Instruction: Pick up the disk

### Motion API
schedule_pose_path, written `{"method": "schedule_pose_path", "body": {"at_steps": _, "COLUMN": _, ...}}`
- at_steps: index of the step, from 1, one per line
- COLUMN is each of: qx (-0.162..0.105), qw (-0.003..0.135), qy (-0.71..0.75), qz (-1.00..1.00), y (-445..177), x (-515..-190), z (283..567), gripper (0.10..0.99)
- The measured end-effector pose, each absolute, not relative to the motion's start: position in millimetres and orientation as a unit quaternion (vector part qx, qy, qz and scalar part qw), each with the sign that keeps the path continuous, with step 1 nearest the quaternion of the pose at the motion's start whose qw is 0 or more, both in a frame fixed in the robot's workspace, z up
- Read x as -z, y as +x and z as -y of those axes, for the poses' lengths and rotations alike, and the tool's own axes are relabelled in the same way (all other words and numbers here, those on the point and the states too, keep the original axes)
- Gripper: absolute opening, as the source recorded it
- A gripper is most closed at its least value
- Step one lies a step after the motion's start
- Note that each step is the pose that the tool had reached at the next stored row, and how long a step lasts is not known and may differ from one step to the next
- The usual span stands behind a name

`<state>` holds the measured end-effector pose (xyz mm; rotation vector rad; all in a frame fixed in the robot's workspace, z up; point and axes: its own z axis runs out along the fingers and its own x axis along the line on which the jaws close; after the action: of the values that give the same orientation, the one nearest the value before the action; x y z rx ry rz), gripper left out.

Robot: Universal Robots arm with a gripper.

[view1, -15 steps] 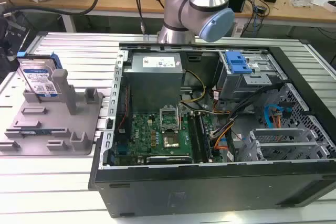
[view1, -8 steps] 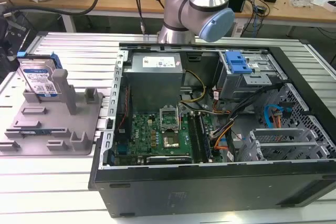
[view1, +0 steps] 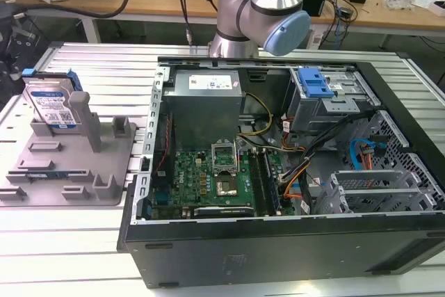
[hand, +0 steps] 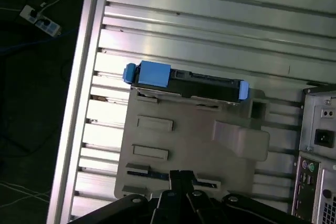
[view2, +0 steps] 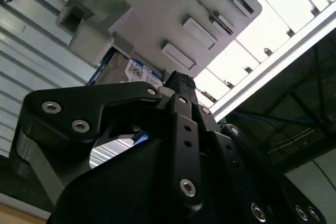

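In the exterior view, the disk (view1: 50, 102) stands on edge in the grey fixture tray (view1: 76, 172), slotted at the tray's corner nearest the worktop (view1: 69, 248) edge on the exterior view's left, label facing the camera. Beside the tray, the open computer case (view1: 278, 245) holds a power supply (view1: 205, 90), a motherboard (view1: 208, 179) and a blue-latched drive cage (view1: 316, 87) with loose cables. The arm (view1: 261, 12) rises behind the case, so I judge this to be the approach step, with the pick not yet made.

In the second wrist view, the gripper (view2: 178, 80) points towards the tray (view2: 157, 14). A strip of the disk's label (view2: 139, 72) shows just past the gripper's black body, apart from it. I cannot tell whether the jaws are released or clenched.

In the first wrist view, I look down on the disk's top edge (hand: 184, 83), its blue rails at either end, seated along the tray (hand: 184, 140) side away from the gripper (hand: 181, 174). Much of the tray lies between them. To my eye, a grasp calls for lining up square across the disk's thin edge, between the rails, and coming straight down so its posts are cleared.
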<state>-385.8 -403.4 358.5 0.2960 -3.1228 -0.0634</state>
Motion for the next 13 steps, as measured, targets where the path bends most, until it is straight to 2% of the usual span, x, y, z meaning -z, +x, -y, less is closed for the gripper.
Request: {"method": "schedule_pose_path", "body": {"at_steps": 13, "qx": 0.020, "qw": 0.005, "qy": 0.257, "qz": 0.966, "y": -385.8, "x": -357.9, "z": 403.4, "gripper": 0.106}}
